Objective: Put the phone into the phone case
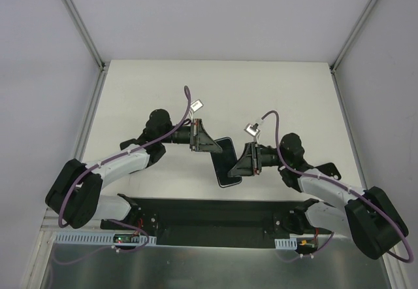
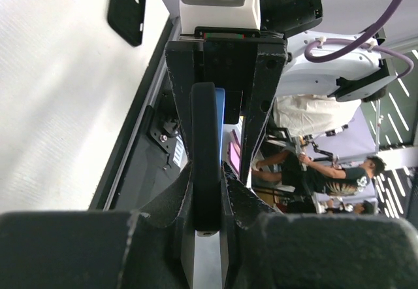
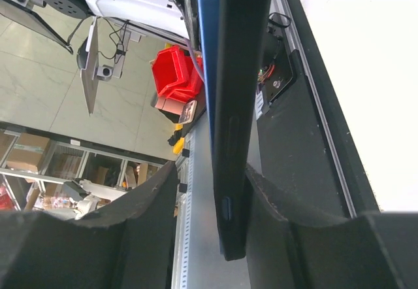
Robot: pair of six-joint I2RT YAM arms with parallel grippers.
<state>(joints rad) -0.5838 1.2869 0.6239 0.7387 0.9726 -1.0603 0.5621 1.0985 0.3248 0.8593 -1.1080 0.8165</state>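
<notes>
Our left pincer (image 1: 210, 145) clamps the phone (image 1: 226, 158) edge-on and the right pincer is closing around it; the phone case (image 2: 126, 8) lies flat on the surface (image 2: 59, 106), well apart, probably rightward.

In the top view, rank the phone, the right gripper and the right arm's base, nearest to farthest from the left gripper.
1. phone: mid-table, clamped at its far end in the left gripper.
2. right gripper: just to the right, closing around the phone's near end.
3. right arm's base: at the near edge, well off to the right.
</notes>
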